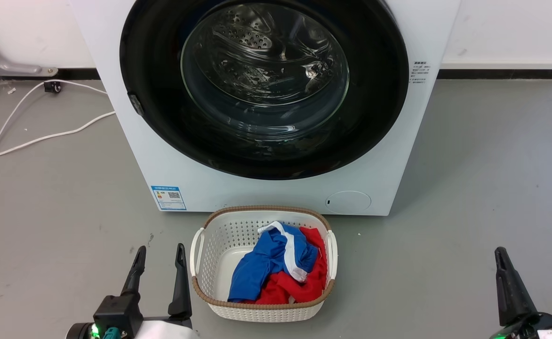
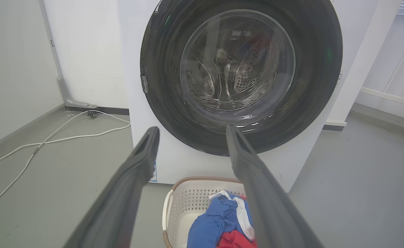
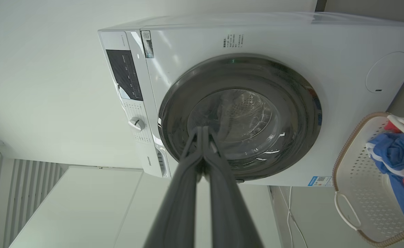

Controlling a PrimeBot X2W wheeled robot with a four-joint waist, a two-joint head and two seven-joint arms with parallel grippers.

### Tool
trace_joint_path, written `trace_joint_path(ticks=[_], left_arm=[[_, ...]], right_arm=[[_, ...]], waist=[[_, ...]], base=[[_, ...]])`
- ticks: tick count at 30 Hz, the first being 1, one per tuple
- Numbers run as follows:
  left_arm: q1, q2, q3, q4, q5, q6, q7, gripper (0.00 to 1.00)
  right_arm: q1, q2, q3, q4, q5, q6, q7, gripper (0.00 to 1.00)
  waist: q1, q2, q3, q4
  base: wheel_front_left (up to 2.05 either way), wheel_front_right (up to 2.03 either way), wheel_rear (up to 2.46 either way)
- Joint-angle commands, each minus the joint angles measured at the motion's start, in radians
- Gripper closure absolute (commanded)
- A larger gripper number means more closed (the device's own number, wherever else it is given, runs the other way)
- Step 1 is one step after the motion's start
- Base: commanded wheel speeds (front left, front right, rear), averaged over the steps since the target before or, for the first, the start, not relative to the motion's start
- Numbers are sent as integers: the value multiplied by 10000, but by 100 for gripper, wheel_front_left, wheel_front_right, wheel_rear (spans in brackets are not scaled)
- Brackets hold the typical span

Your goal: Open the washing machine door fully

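Observation:
The washing machine door (image 1: 264,80) is a glossy black disc with a clear glass bowl in its centre. It lies flush against the white machine front (image 1: 266,190), with the steel drum showing through the glass. A small catch (image 1: 135,104) sits on its left rim. My left gripper (image 1: 159,254) is open low on the floor side, well short of the door (image 2: 239,69), with nothing between its fingers (image 2: 143,155). My right gripper (image 1: 500,254) is at the lower right, far from the door (image 3: 257,124). Its fingers (image 3: 202,137) are pressed together and empty.
A white laundry basket (image 1: 264,208) with blue and red clothes (image 1: 276,268) stands on the grey floor just in front of the machine, between my grippers. White cables (image 1: 31,139) trail over the floor at the left. A wall runs behind the machine.

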Motion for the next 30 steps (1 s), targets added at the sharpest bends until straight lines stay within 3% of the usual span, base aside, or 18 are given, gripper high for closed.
trace_joint_path(ticks=[1, 20, 30], left_arm=[[68, -13, 14, -4, 31, 27, -28, 0], [87, -13, 31, -22, 208, 136, -28, 0], [-707, -13, 22, -284, 354, 201, -28, 0]], right_arm=[[76, 24, -102, -25, -21, 4, 168, 100], [-38, 260, -741, -223, -248, 4, 932, 100], [-2298, -128, -1828, 173, -270, 4, 1366, 100]], waist=[[0, 0, 7, 11], [0, 0, 150, 46], [0, 0, 1412, 93]], base=[[0, 0, 0], [0, 0, 0], [0, 0, 0]])
